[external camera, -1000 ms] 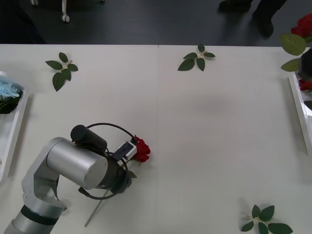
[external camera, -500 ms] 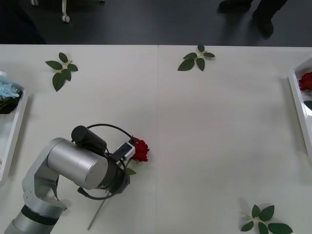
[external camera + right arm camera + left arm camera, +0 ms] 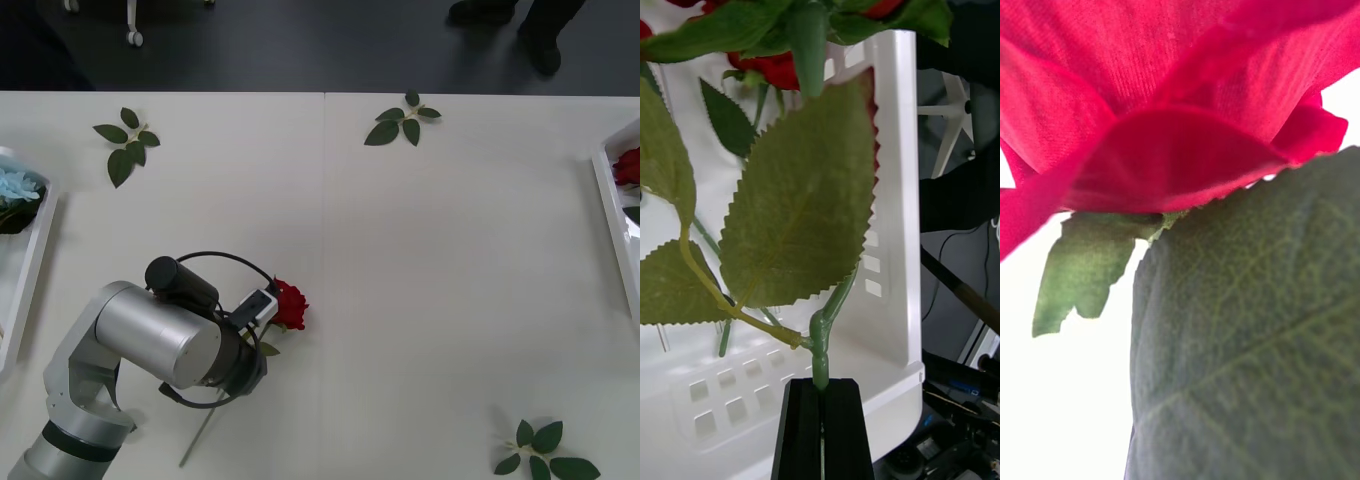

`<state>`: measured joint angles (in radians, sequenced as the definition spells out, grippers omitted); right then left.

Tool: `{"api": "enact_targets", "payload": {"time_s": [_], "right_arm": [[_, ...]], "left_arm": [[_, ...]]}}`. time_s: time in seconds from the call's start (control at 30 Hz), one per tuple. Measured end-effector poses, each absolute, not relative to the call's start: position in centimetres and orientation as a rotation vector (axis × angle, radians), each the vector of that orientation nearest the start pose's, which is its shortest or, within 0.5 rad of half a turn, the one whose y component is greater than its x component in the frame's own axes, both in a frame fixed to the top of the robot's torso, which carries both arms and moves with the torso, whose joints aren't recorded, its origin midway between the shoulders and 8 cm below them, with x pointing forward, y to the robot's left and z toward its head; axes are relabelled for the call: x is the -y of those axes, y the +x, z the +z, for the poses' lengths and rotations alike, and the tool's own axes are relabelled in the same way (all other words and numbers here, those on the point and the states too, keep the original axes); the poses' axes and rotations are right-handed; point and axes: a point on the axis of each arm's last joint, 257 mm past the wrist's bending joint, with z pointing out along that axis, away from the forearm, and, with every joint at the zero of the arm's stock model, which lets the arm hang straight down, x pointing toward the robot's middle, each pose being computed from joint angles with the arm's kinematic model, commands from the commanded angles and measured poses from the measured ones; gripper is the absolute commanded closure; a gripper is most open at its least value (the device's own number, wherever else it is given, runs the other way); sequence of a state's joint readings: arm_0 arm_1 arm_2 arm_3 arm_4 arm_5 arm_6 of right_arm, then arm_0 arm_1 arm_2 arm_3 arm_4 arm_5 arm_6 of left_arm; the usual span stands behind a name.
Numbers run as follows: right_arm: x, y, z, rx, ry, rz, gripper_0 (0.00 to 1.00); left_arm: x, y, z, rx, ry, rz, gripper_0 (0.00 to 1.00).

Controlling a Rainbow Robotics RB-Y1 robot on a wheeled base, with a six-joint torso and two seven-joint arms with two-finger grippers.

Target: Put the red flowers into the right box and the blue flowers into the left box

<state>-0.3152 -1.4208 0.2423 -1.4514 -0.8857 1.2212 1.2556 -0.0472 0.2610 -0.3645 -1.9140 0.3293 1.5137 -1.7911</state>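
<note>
the right end effector (image 3: pixel 821 420) pinches a red flower's stiff green stem (image 3: pixel 820 352) over the right box (image 3: pixel 891 225), while another light, soft-petalled rose (image 3: pixel 289 305) lies on the tabletop (image 3: pixel 430 300), best taken by its stem.

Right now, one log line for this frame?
left hand: at red flower, mid-table | right hand: shut on rose stem over right box

Wide white table (image 3: pixel 420 300) with a faint seam down its middle. Lying directly on it: a deep red artificial rose (image 3: pixel 290 306) on a thin green stem, near the front left; three loose sprigs of dark green leaves (image 3: pixel 126 143) (image 3: pixel 402 121) (image 3: pixel 545 455); shallow white rectangular trays at the left edge (image 3: pixel 22 285) and the right edge (image 3: pixel 612 215).
</note>
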Motion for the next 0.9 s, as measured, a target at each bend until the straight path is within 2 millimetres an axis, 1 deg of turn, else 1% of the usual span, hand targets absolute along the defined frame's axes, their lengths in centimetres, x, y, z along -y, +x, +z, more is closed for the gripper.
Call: {"api": "enact_targets", "payload": {"time_s": [0.13,0.23,0.3,0.4,0.53,0.63,0.8,0.9], "right_arm": [[65.0,42.9,-14.9,-2.569,0.303,-0.630,1.00],[66.0,43.4,-14.9,-2.560,0.217,-0.646,1.00],[66.4,43.8,-15.1,-2.552,0.153,-0.645,1.00],[66.5,44.5,-15.8,-2.540,0.101,-0.645,1.00],[65.7,45.0,-16.9,-2.545,0.060,-0.630,1.00],[65.4,45.1,-17.3,-2.548,0.038,-0.627,1.00],[65.5,46.3,-16.9,-2.497,0.006,-0.654,1.00],[65.7,46.5,-17.1,-2.484,0.000,-0.667,1.00]], "left_arm": [[-12.4,34.3,-38.8,-2.645,0.944,-0.138,1.00],[-12.2,34.4,-38.5,-2.638,0.945,-0.141,1.00],[-11.7,34.6,-37.8,-2.615,0.949,-0.155,1.00],[-10.7,34.8,-36.0,-2.560,0.954,-0.180,1.00],[-9.6,34.6,-33.6,-2.488,0.953,-0.210,1.00],[-8.5,34.6,-31.8,-2.421,0.947,-0.246,1.00],[-5.8,35.2,-27.6,-2.245,0.940,-0.358,1.00],[-3.3,35.0,-25.0,-2.143,0.917,-0.520,1.00]]}}
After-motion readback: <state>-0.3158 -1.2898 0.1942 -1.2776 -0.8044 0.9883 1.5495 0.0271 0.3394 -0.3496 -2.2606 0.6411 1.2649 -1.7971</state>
